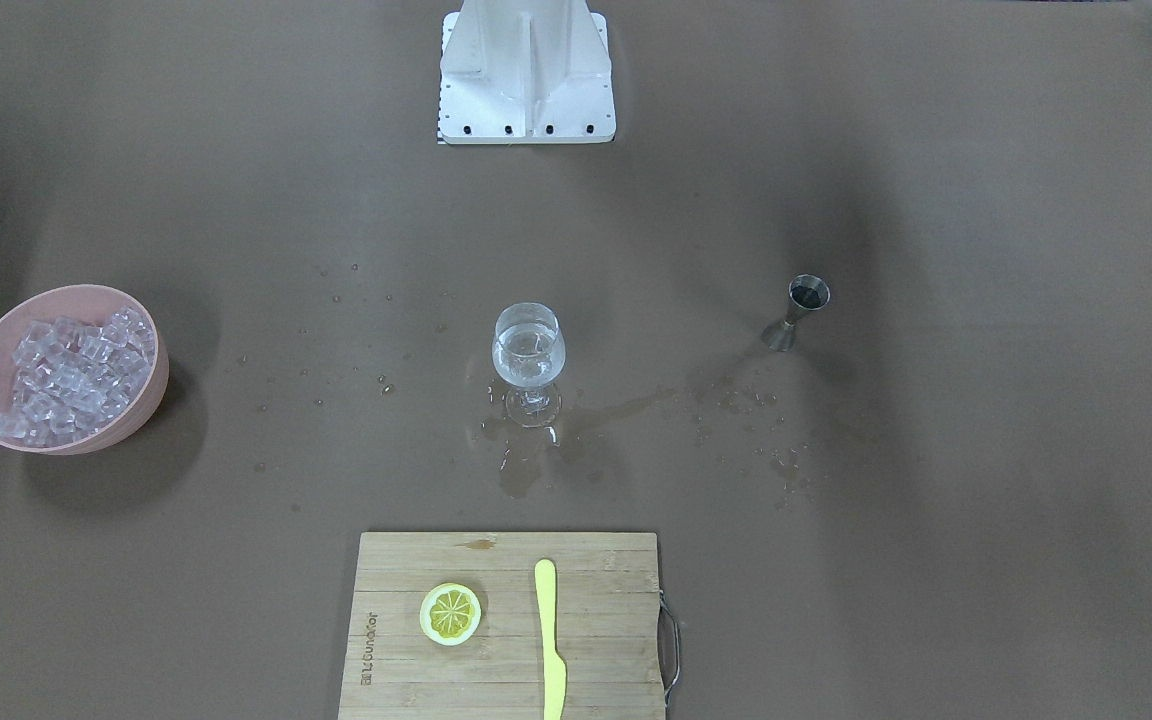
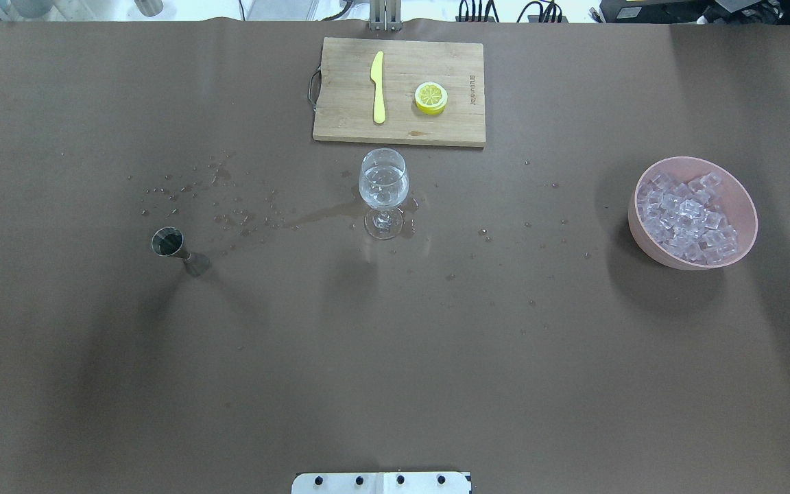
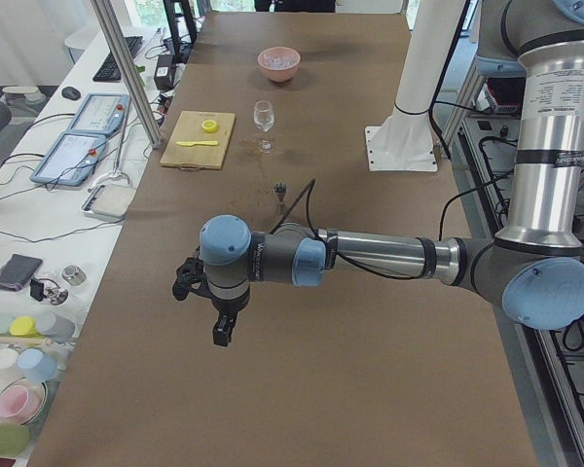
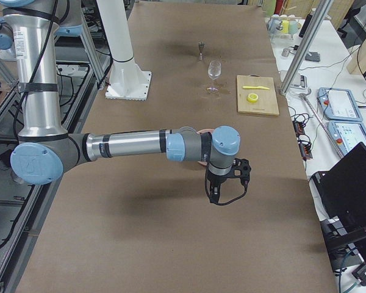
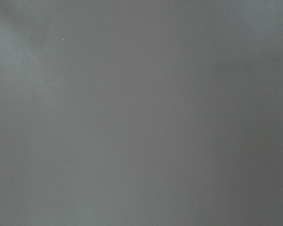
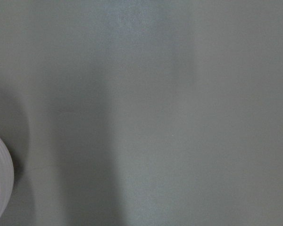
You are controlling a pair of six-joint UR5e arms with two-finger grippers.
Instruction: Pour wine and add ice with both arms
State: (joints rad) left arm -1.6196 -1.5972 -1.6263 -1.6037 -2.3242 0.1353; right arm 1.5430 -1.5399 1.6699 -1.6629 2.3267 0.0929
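Observation:
A stemmed glass (image 1: 528,360) (image 2: 382,189) stands mid-table with clear wine (image 1: 527,372) in its bowl. The ice (image 1: 76,375) (image 2: 688,216) fills a pink bowl (image 2: 745,199) on the robot's right. A steel jigger (image 1: 796,312) (image 2: 177,248) stands upright on the robot's left. Both arms hang over the table ends and show only in the side views. My left gripper (image 3: 202,309) is near the left end, my right gripper (image 4: 227,190) is beside the pink bowl (image 6: 1,181). Whether either is open or shut, I cannot tell.
A wooden cutting board (image 2: 347,116) at the far edge carries a yellow knife (image 2: 378,96) and a lemon slice (image 2: 431,97). Spilled drops and a wet streak (image 2: 313,216) lie between jigger and glass. The white base plate (image 1: 526,100) sits at the robot's side.

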